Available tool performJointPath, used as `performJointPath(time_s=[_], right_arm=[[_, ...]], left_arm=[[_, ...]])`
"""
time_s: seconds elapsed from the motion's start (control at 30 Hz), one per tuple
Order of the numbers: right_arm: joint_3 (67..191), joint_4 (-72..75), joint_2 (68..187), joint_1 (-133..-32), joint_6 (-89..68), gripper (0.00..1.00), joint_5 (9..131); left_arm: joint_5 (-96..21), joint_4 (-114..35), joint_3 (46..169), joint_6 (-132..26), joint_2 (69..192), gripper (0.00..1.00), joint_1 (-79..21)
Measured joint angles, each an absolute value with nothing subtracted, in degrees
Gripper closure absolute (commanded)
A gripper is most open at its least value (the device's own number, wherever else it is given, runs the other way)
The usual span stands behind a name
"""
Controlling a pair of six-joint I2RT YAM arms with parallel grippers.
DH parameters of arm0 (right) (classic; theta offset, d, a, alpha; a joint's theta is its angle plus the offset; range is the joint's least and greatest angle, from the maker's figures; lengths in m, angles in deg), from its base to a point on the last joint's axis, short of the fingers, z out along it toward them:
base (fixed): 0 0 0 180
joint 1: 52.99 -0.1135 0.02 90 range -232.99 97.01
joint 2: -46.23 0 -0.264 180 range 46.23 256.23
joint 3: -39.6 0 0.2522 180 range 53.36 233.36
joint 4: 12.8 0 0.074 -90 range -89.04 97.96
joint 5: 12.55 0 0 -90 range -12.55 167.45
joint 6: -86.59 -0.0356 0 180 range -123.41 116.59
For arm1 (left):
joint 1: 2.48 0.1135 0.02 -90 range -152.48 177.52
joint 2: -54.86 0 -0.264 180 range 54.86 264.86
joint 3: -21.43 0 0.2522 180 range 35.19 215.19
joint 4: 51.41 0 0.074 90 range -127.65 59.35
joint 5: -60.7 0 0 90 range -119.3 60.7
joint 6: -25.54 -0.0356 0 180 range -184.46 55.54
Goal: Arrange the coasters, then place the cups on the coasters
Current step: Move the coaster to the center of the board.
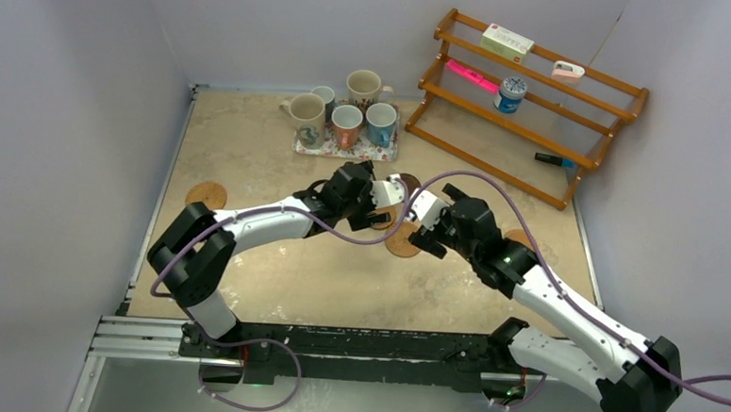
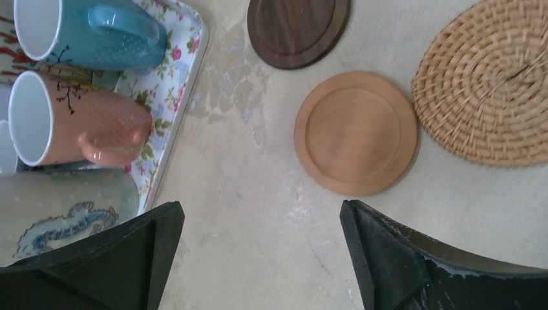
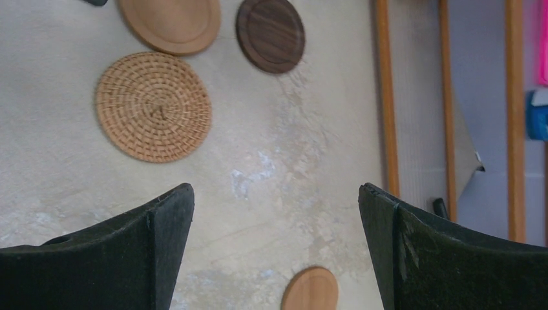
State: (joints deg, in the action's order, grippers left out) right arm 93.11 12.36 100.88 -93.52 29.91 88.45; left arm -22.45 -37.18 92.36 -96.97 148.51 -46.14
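Up at the top middle of the overhead view sits the flowery tray (image 1: pixel 386 155) w/ all 5 cups in it, packed close. One big cream cup (image 1: pixel 307 116) is at its left and a 2nd cream cup (image 1: pixel 363 85) is at the back. A small grey-blue cup (image 1: pixel 324 94) stands btw. them. An orange cup (image 1: pixel 346 126) & a light blue cup (image 1: pixel 380 122) are in front. No cup is on a coaster yet.

Top right, the wooden rack (image 1: pixel 536 132) holds a pale box (image 1: pixel 506 42), a pink thing (image 1: pixel 472 77) & a blue-and-white tin (image 1: pixel 510 94).

The coasters lie flat on the table (image 1: pixel 338 290). A dark wood coaster (image 2: pixel 297 29), a smooth tan coaster (image 2: pixel 355 132) & a woven coaster (image 2: pixel 491 90) sit close together mid frame. A 4th coaster (image 1: pixel 206 196) lies alone at the left, and a 5th coaster (image 3: pixel 310 292) is at the right, partly hidden by the right arm.

The left gripper (image 2: pixel 258 213) is spread wide, holds nothing, and hangs over bare table near the smooth tan coaster. The right gripper (image 3: pixel 276 194) is also spread wide w/ nothing in it, near the woven coaster.
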Motion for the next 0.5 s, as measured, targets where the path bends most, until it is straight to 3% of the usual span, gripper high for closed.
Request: performJointPath(time_s=[0.5], right_arm=[[94.6, 19.3, 86.6, -93.2, 24.7, 0.01, 88.2]], left_arm=[[-15.6, -35.6, 101.6, -96.0, 161.7, 0.00, -49.9]])
